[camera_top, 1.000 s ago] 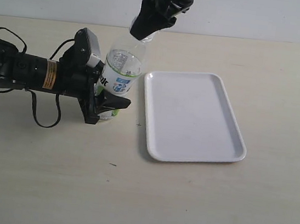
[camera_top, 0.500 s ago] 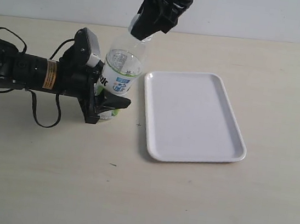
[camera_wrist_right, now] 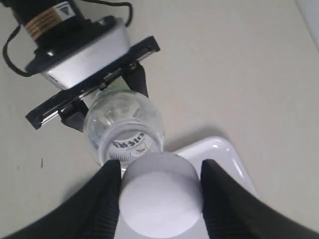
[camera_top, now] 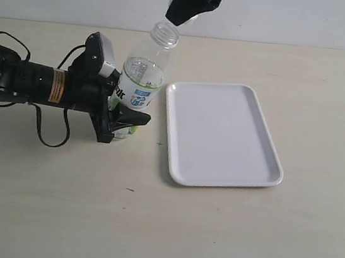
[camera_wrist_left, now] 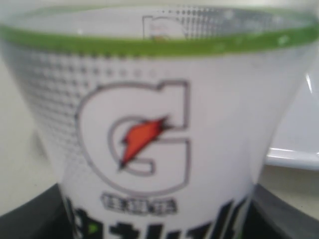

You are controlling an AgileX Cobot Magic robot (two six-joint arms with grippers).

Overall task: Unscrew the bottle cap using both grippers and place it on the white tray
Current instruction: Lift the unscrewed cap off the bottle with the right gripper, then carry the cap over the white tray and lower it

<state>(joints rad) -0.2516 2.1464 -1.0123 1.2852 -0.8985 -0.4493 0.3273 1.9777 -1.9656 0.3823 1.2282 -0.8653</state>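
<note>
The clear bottle stands tilted left of the white tray, its mouth uncovered. My left gripper is shut on its lower, labelled part; in the left wrist view the bottle's label fills the picture between the dark fingers. My right gripper hangs just above the open neck. In the right wrist view the right gripper is shut on the white bottle cap, with the bottle, the left gripper and a corner of the tray below it.
The left arm lies across the table's left side with black cables looping beside it. A pale wall rises behind the table's back edge. Bare tabletop stretches in front of the tray.
My right gripper has risen up and slightly right with the cap, off the bottle's neck, which now shows open. The left gripper and bottle have not moved.
</note>
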